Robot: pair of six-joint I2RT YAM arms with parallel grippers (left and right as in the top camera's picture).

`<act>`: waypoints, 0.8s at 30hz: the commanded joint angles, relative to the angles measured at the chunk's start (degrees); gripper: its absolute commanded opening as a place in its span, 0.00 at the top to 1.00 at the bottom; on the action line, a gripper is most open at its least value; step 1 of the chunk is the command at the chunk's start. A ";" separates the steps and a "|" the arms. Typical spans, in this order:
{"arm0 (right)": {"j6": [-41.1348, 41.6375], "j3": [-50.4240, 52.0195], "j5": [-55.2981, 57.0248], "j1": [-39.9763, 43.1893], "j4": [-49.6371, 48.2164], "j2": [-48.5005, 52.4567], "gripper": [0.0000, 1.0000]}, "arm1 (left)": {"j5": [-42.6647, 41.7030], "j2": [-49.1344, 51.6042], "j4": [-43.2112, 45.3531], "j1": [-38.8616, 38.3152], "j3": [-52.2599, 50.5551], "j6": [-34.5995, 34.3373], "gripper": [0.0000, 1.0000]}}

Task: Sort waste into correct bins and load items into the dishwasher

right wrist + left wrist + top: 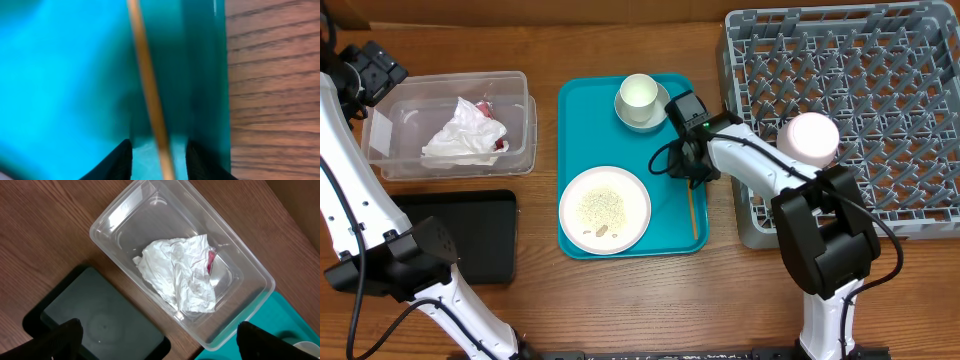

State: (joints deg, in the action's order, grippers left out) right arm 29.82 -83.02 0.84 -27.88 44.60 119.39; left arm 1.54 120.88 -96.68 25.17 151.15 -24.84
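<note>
- My right gripper (161, 162) sits low over the right side of the teal tray (578, 120)
- Its fingers (119, 159) are apart, one on each side of the wooden stick (147, 95); a sliver of gap shows on both sides, so nothing is clamped
- The stick lies flat on the tray floor, running lengthwise near the right rim but not touching it
- Past that rim there is a strip of bare wooden table (270, 75)
- Room is tight on that side: the grey dish rack (900, 80) starts just beyond the tray, and my right arm crosses the rack's left edge
- A pale domed item (809, 137) sits at the rack's left side, close to my arm
- Left of the stick is a white plate (605, 208) with crumbs; a cup (638, 93) on a saucer stands at the tray's far end, just beside my gripper
- My left gripper (162, 347) hangs high with its fingers spread wide
- It is above the clear bin (115, 220), which is nearly touching the black tray (75, 305)
- Crumpled white paper (175, 275) with a red scrap lies in the clear bin
</note>
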 commanded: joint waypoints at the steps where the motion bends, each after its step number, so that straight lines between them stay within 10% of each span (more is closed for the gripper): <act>1: 0.46 1.70 0.31 0.13 0.37 2.14 0.68 | 0.35 0.28 -0.11 -0.07 0.02 1.07 0.00; 7: 0.46 1.60 -1.92 0.13 1.20 2.14 0.96 | 0.35 0.28 -0.11 -0.07 0.02 1.07 0.00; 24: -14.88 -29.88 -3.02 11.04 24.17 -4.85 0.96 | 0.35 0.28 -0.11 -0.07 0.02 1.07 0.00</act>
State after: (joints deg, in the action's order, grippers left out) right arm 22.65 -107.15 -3.05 -20.73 67.18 119.39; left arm 1.54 120.88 -96.68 25.17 151.15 -24.84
